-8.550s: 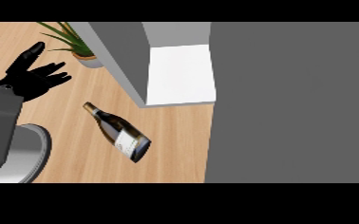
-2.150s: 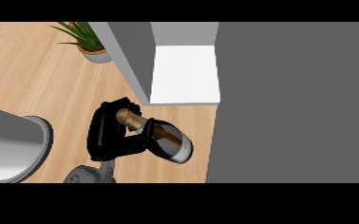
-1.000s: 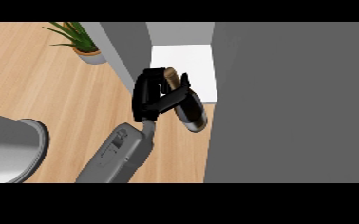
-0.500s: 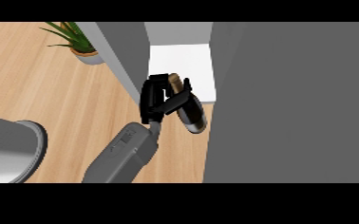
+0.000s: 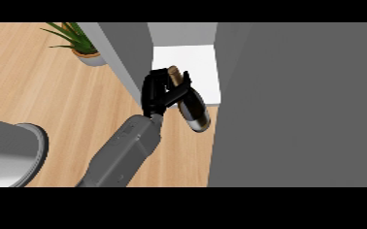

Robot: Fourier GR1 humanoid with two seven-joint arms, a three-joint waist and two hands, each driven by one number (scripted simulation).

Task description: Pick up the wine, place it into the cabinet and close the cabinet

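Head view. The wine bottle [image 5: 192, 107] lies along a slanted line: its tan-capped neck points up and away toward the white cabinet shelf [image 5: 195, 73], and its rounded dark base points down toward the viewer, just past the shelf's near edge. The black hand [image 5: 159, 95] is curled round the bottle's neck and shoulder, grasping it; the grey forearm [image 5: 122, 153] runs down-left from the hand to the lower edge. Which of the robot's hands this is cannot be told from the view. The bottle's body is glossy and dark, with a pale label band and a gold ring near the base.

Compared with half a second earlier, hand and bottle sit a little nearer the shelf, the neck tip now over its white surface; some eight seconds earlier the bottle lay flat on the wooden counter [image 5: 64, 102].

Just left of the hand stands the cabinet's grey left side wall, a flat matte panel. Right of the hand is a broad grey cabinet face [image 5: 294, 106]. Far up-left of the hand is a potted plant [image 5: 77, 43] with thin green leaves; far down-left, a rounded grey metal rim [image 5: 18, 153].
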